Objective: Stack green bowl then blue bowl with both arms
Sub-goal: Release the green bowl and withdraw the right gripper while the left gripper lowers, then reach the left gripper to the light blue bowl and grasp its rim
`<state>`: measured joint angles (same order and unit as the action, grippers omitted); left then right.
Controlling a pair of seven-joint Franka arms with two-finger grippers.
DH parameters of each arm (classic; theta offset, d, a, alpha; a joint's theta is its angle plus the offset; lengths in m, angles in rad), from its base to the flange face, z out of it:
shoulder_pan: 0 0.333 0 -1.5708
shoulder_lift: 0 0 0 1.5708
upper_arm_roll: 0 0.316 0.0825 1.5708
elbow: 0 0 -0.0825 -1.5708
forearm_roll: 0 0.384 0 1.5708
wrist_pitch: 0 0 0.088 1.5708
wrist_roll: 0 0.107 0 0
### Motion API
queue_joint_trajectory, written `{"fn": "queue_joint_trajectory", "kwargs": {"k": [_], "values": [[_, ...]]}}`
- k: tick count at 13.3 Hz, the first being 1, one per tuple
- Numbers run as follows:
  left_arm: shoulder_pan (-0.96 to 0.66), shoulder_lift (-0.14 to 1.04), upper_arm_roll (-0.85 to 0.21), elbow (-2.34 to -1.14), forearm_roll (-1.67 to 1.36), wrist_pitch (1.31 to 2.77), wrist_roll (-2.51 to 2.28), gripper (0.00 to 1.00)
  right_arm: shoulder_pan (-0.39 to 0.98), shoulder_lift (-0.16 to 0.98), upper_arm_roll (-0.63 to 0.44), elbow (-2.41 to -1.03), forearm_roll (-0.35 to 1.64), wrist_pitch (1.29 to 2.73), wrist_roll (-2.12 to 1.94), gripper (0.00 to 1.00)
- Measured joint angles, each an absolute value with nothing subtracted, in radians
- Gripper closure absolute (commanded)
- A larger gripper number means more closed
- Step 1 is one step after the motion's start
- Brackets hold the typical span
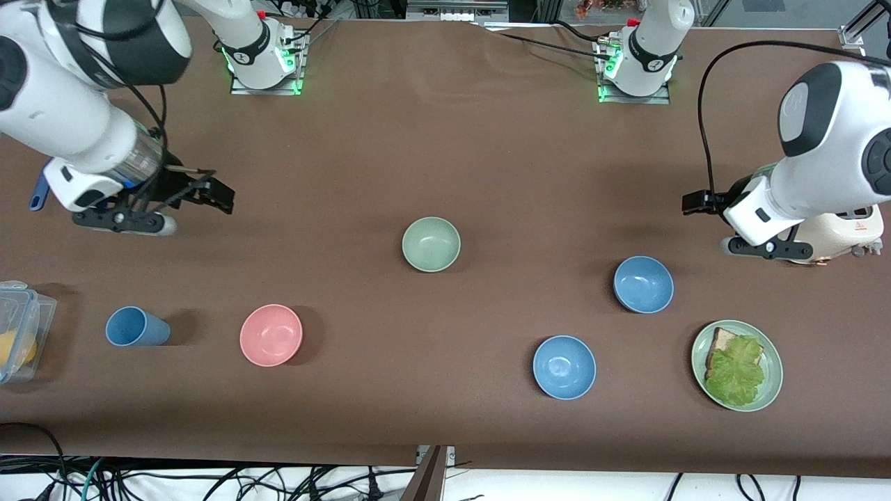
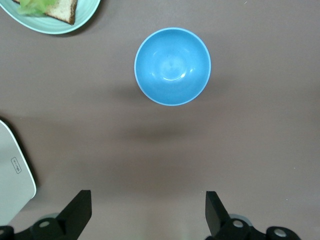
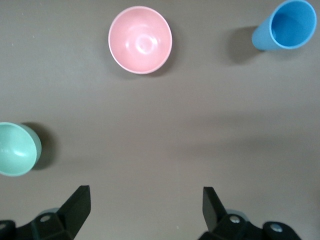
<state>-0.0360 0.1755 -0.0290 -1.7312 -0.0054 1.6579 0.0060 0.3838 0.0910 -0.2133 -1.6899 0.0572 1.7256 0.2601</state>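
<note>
The pale green bowl stands upright near the table's middle; its edge shows in the right wrist view. Two sky-blue bowls stand toward the left arm's end: one also in the left wrist view, the other nearer the front camera. My left gripper hovers open and empty over bare table, apart from the first blue bowl. My right gripper hovers open and empty over bare table at the right arm's end, apart from the green bowl.
A pink bowl and a blue cup stand toward the right arm's end, with a clear lidded box at the table's edge. A green plate with bread and lettuce and a white appliance are at the left arm's end.
</note>
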Motion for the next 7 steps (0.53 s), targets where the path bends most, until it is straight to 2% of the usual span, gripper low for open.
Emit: {"fn": "queue_joint_trajectory", "kwargs": {"k": [2,4,5,7], "values": [[-0.038,0.125,-0.049,-1.706,-0.005,1.611,0.006,0.0,0.233,0.068,-0.08,-1.69,0.047,1.694,0.223,0.01],[-0.037,0.079,-0.053,-1.705,-0.005,1.591,0.006,0.0,0.129,0.051,-0.001,-1.691,0.033,1.671,0.159,0.01],[-0.034,0.078,-0.051,-1.711,-0.005,1.611,0.007,0.0,0.1,0.042,0.017,-1.691,0.032,1.66,0.127,0.01],[-0.018,0.13,-0.047,-1.742,-0.001,1.747,0.027,0.0,0.076,0.026,0.024,-1.692,0.027,1.644,0.086,0.01]]}}
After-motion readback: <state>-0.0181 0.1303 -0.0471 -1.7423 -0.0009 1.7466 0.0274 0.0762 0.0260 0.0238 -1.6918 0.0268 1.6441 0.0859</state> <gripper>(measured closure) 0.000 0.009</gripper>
